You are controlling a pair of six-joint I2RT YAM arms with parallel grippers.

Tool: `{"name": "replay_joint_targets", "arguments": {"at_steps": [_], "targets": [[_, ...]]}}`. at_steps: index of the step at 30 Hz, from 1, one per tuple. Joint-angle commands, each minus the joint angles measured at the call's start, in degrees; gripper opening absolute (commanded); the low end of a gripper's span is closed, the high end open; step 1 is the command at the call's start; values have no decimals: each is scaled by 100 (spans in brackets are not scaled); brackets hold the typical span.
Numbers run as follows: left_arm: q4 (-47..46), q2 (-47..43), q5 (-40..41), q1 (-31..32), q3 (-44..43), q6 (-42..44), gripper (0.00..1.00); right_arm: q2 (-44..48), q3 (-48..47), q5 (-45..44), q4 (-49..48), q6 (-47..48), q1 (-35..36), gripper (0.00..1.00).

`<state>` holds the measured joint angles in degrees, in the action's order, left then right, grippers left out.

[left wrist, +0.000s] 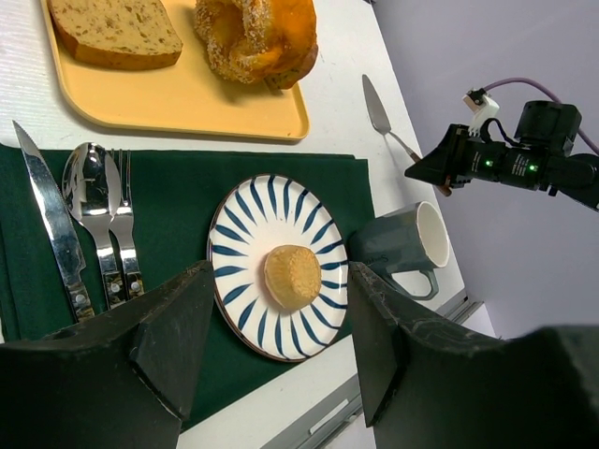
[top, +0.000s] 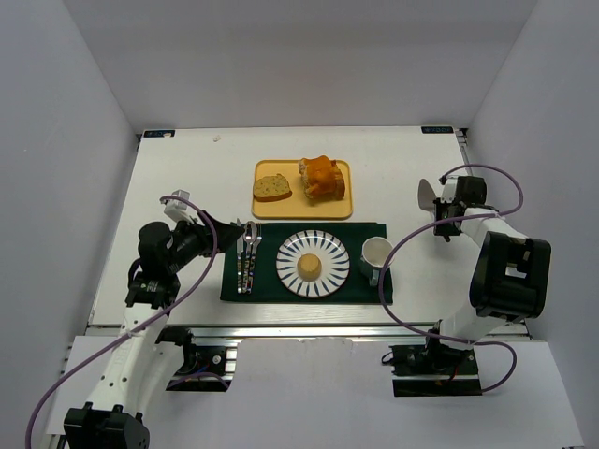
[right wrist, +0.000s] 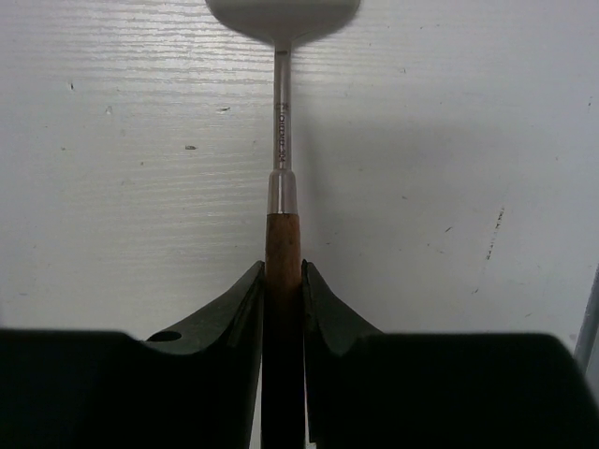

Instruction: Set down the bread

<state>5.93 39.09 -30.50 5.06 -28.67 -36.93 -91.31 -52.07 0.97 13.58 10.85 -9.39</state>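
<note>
We find the bread (top: 310, 268), a small pale bun, sitting at the middle of the striped plate (top: 288, 249), which lies on the dark green mat (top: 360, 288). A grey mug (top: 376, 254) stands just right of the plate. Farther back, the yellow tray (top: 323, 208) holds a seeded slice (top: 271, 188) on its left and a loaf chunk (top: 323, 177) on its right. The left gripper (top: 229, 226) hangs by the mat's far left corner, near the cutlery (top: 247, 257). Its fingers (left wrist: 178, 318) are spread wide, holding nothing, with the bread apart from them to the right. Well right of the mat, the right gripper (right wrist: 284, 281) pinches the wooden handle of a spatula (right wrist: 282, 159).
</note>
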Motion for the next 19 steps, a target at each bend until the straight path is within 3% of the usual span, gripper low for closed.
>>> {"name": "replay_joint_targets", "arguments": {"at_steps": [1,4,5,8,13,19], "targets": [[-128,-112,-35,21,45,10,68,25,-224,271,-5,128,-72,27],[-101,-95,-52,21,28,36,68,69,-373,351,144,224,-98,44],[-75,-95,-52,21,10,45,68,165,-469,394,205,329,-107,58],[-14,-95,-26,21,-16,89,68,384,-689,526,495,627,-125,87],[-48,-103,-35,21,19,63,68,623,-1392,482,856,621,-116,89],[-102,63,-87,21,-77,115,68,474,-2936,1561,953,514,103,90]]}}
